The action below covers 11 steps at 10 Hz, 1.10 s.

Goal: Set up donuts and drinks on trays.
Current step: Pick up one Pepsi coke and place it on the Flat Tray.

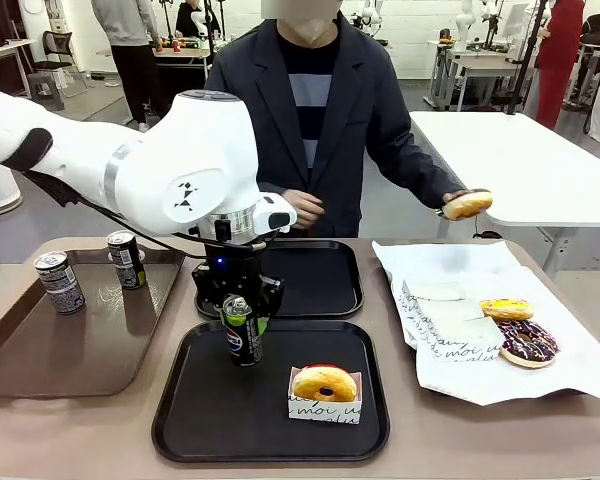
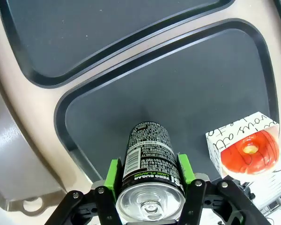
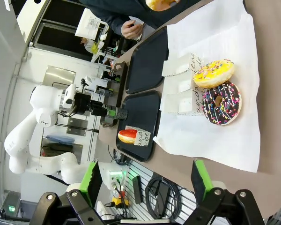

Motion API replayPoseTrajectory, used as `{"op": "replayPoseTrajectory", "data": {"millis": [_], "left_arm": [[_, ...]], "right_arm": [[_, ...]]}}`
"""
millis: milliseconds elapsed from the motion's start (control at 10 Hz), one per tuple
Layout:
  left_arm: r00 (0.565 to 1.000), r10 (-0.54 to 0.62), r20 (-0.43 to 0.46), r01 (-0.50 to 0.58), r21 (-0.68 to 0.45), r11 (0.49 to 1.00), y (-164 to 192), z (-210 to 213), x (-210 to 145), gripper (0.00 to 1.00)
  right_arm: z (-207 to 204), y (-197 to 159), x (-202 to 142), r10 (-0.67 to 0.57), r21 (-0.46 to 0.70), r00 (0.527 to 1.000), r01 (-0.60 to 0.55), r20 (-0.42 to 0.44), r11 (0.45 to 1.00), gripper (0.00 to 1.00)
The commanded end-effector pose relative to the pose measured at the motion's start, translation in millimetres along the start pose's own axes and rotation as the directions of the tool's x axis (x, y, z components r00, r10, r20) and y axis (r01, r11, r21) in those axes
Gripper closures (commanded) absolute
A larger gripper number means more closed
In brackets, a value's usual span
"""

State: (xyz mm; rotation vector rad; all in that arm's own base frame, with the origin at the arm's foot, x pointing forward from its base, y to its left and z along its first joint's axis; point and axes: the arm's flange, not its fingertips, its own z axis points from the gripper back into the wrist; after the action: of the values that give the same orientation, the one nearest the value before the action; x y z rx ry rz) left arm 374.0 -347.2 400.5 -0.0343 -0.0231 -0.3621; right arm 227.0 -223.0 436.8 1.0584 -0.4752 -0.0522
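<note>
Pincer of the left arm (image 1: 242, 325) grips a slim dark drink can with silver top (image 1: 242, 345) upright over the near matte black rectangular tray (image 1: 180, 430). On this tray, right of the can, a red glazed ring donut in a white paper holder (image 1: 325, 385) sits. The right pincer (image 3: 145, 182) stands wide with nothing between its fingers, and a hand of the person (image 1: 448, 204) holds another glazed donut (image 1: 470, 204) at the far side.
</note>
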Motion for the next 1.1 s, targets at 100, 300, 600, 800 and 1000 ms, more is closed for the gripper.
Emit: {"op": "replayPoseTrajectory", "data": {"millis": [100,300,600,800,1000], "left_arm": [[1.0,0.008,-0.009,-0.008,0.01,1.0,-1.0,4.7,-8.7,0.41],[1.0,-0.007,-0.005,0.007,0.008,1.0,3.1,13.4,-24.8,0.41],[1.0,-0.004,-0.012,0.004,0.018,1.0,0.0,6.2,-15.3,0.41],[1.0,0.0,-0.022,0.001,0.026,1.0,3.5,2.4,-19.8,0.41],[0.999,0.026,-0.028,-0.025,0.014,1.0,14.4,-8.2,-16.5,0.41]], "right_arm": [[0.4,-0.8,2.1,0.015,0.02,1.0,-0.016,0.017,1.0,0.0],[0.4,-0.8,2.1,0.015,0.02,1.0,-0.016,0.017,1.0,0.0],[0.4,-0.8,2.1,0.015,0.02,1.0,-0.016,0.017,1.0,0.0],[0.4,-0.8,2.1,0.015,0.02,1.0,-0.016,0.017,1.0,0.0],[0.4,-0.8,2.1,0.015,0.02,1.0,-0.016,0.017,1.0,0.0]]}}
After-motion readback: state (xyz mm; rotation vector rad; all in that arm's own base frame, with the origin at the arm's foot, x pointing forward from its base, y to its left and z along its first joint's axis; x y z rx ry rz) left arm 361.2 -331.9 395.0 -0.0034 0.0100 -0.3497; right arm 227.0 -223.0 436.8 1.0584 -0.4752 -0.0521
